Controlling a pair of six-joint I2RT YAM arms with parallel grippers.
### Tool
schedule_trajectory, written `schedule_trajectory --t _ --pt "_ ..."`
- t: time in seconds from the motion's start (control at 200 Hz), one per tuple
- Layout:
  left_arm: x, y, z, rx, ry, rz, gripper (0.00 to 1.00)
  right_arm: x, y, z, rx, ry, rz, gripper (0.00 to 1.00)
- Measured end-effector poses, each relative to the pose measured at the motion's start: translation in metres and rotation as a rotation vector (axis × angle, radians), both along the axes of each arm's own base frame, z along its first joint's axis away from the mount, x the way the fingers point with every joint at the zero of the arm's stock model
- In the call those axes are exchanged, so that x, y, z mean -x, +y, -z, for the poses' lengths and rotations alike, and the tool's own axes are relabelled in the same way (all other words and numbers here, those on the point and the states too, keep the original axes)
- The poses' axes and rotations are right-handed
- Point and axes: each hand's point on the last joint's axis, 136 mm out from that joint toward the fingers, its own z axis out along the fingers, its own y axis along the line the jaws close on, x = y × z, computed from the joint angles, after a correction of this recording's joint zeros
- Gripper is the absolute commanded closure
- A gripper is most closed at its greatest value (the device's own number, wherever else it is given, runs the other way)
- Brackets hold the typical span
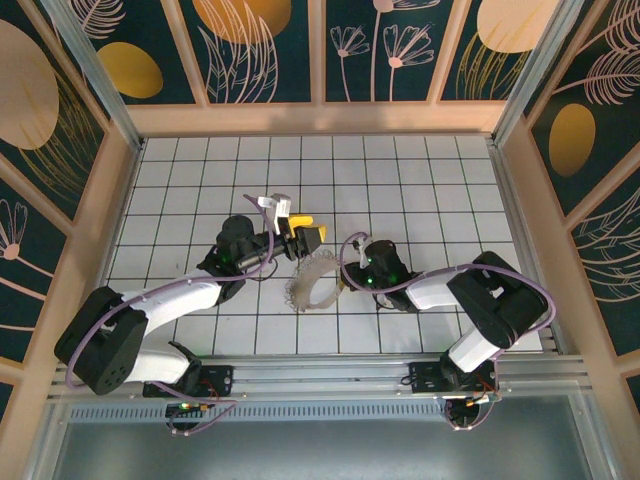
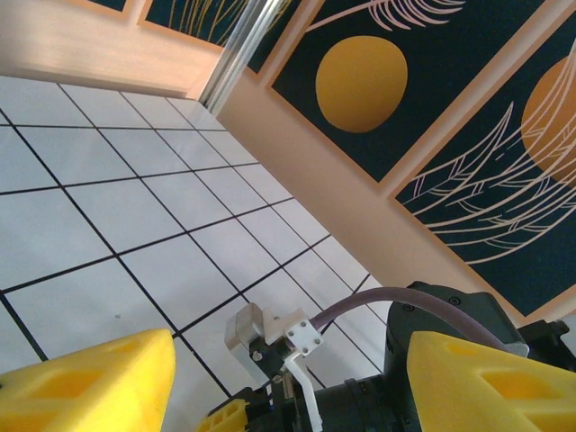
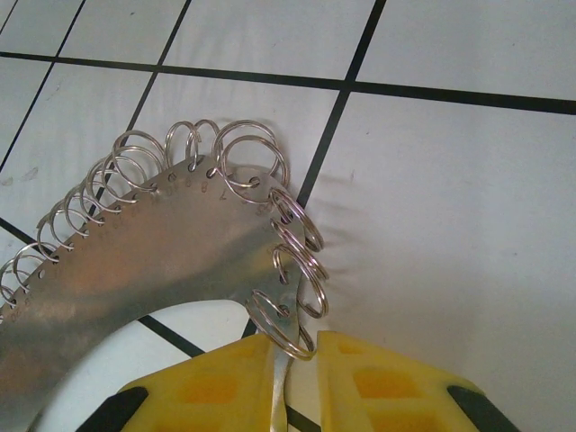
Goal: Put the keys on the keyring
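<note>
The keyring (image 3: 162, 243) is a flat silvery band strung with several small wire rings. It lies roughly flat on the white tiled floor (image 1: 305, 290). My right gripper (image 3: 295, 360) is closing on the band's edge, and its yellow fingers (image 3: 216, 387) are about to pinch the metal just below one wire ring. In the top view the right gripper (image 1: 343, 277) sits at the ring's right side. My left gripper (image 1: 305, 232) hovers well above and behind the keyring. Its yellow fingers (image 2: 99, 382) stand wide open (image 2: 292, 364) with nothing between them. The keys are out of view.
The left wrist view looks across at the right arm's wrist (image 2: 432, 333), with its purple cable (image 2: 360, 306) and a small white bracket (image 2: 301, 335). Wooden walls with dark floral panels (image 1: 320, 50) ring the tiled floor (image 1: 420, 180). A metal rail (image 1: 320, 375) runs along the near edge.
</note>
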Motion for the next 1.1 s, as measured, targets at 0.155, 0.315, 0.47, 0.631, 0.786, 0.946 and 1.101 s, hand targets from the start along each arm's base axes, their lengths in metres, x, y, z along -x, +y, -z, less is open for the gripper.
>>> schedule_trajectory --t 0.155,0.315,0.47,0.631,0.786,0.946,1.101 --pt "0.0 0.0 0.0 0.0 0.001 0.0 0.31 0.0 0.0 0.0 0.0 -0.002 -0.001 0.87" --pt "-0.001 -0.001 0.003 -0.005 0.006 0.0 0.31 -0.001 0.001 -0.001 0.001 -0.009 -0.005 1.0" --pt "-0.001 -0.001 0.003 -0.005 0.007 0.0 0.31 -0.002 0.001 -0.002 0.003 -0.014 -0.009 1.0" --pt "-0.001 -0.001 0.003 -0.005 0.007 0.0 0.31 -0.002 0.002 -0.01 -0.004 -0.033 -0.019 1.0" --pt "-0.001 -0.001 0.003 -0.005 0.007 0.0 0.31 -0.002 0.007 -0.027 -0.045 -0.061 -0.036 1.0" --pt "-0.001 -0.001 0.003 -0.005 0.007 0.0 0.31 0.0 0.012 -0.045 -0.09 -0.091 -0.059 1.0" --pt "-0.001 -0.001 0.003 -0.005 0.007 -0.001 0.32 0.006 0.012 -0.052 -0.115 -0.102 -0.077 1.0"
